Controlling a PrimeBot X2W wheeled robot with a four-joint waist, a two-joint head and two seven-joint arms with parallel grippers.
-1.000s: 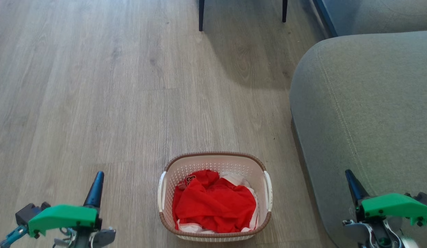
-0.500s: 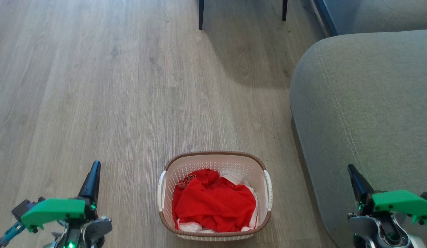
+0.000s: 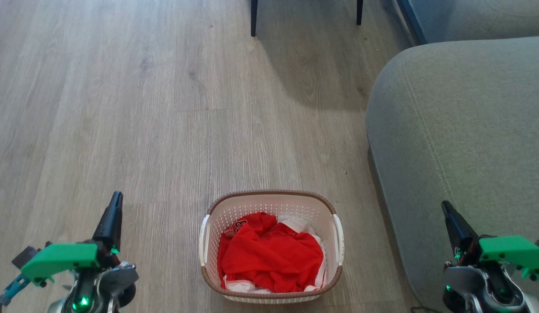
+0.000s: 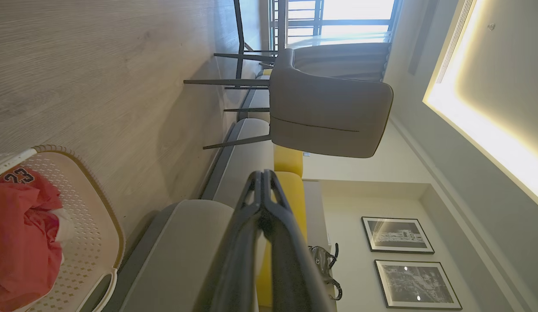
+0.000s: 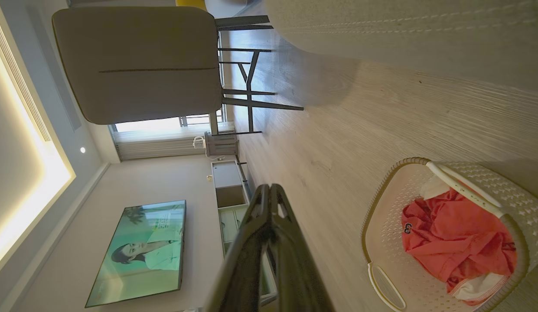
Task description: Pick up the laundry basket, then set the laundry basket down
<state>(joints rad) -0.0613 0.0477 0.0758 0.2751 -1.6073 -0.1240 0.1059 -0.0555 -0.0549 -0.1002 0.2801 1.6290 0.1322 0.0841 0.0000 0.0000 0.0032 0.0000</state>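
the laundry basket [image 3: 271, 203] sits on the wooden floor [image 3: 165, 108] between the arms, one white handle [image 3: 204, 241] facing each side, the left gripper [image 3: 115, 200] slightly nearer than the right gripper [image 3: 447, 211] by the grey sofa [image 3: 460, 121], both pairs of fingers pressed together and pointing forward past it.

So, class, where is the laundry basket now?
Head view, bottom centre: the laundry basket sits on the floor between the left tool and right tool, left of the sofa.
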